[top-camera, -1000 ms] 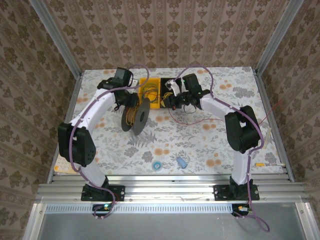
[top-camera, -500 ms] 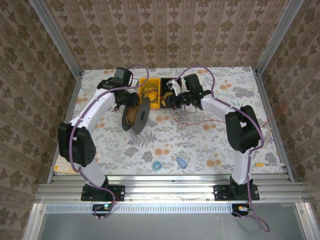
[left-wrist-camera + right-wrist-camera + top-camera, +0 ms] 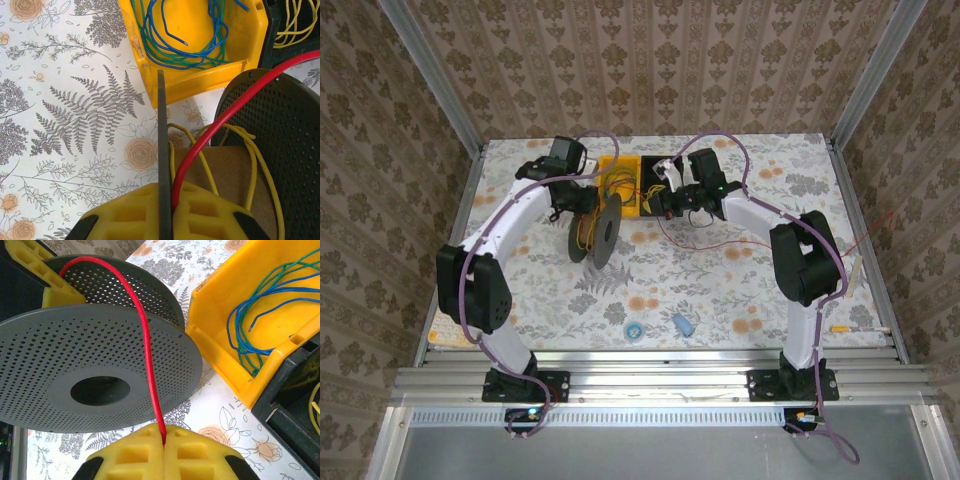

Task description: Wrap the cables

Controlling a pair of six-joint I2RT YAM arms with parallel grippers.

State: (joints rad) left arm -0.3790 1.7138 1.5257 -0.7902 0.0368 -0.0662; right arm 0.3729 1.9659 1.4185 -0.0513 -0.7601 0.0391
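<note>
Cable look: you see one red cable (image 3: 147,335), thin as string, smooth, bent in an arc.
Cable place: it goes over the near flange of the grey spool (image 3: 100,355), beside the yellow bin (image 3: 216,357).
Right gripper (image 3: 164,441): your fingers are pressed together on the cable.
Left gripper (image 3: 166,200): the fingers are closed on the spool rim, and the cable enters the same seam.

The top camera looks steeply down from behind the near edge, taking in the whole worktop (image 3: 720,290). Both wrist cameras sit very close near the far edge, sharing spool (image 3: 75,355) and yellow bin (image 3: 195,82).
</note>
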